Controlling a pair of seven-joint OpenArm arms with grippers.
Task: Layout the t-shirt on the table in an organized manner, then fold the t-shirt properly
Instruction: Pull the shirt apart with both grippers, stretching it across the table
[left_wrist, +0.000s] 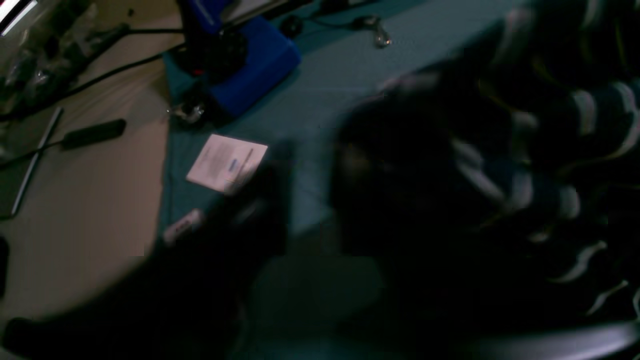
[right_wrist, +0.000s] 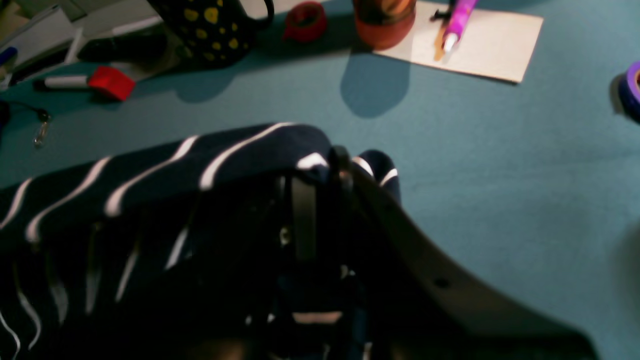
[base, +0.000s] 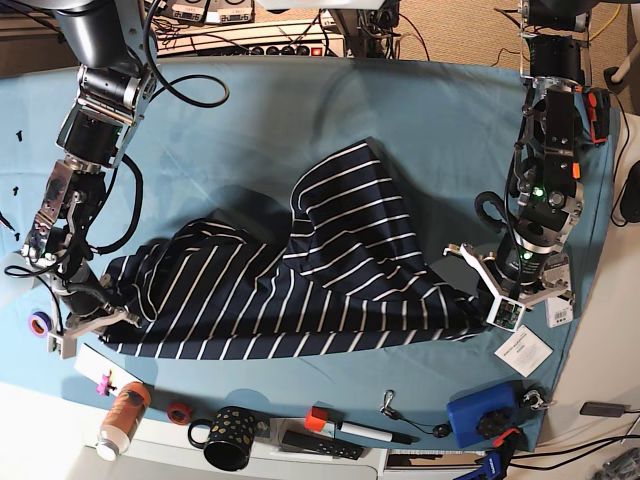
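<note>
Starting at the right gripper (right_wrist: 340, 167): in the right wrist view its dark fingers (right_wrist: 305, 220) are pinched together on a bunched fold of the navy-blue, white-striped fabric t-shirt (base: 300, 285), with a little nub of striped cloth poking out just past the tips. In the base view that gripper (base: 100, 310) sits at the shirt's left end, well above the tabletop.

The left gripper (base: 478, 288) is over at the shirt's right end. Its pale fingers (base: 468, 255) look nearly closed at the cloth edge there, but the left wrist view is dark and blurry, so I honestly can't tell if it's gripping the fabric or just sitting beside it. All you get there is striped cloth filling the right side of that picture.

The shirt itself lies stretched sideways between the two grippers, rumpled, with its near edge fairly straight and one part peaking up toward the far side in the middle. It's on the wide tabletop covered in light teal-blue cloth (base: 400, 110), roughly centred.

Along the near edge there's a bunch of clutter:
- a black mug with yellow dots (base: 228, 433)
- a small red ring of tape (base: 180, 411)
- a white-capped bottle (base: 120, 415)
- a purple roll of tape (base: 40, 323) at the left
- a blue box (base: 487, 415) and a small white paper card (base: 523, 349) near the left gripper-side corner
</note>
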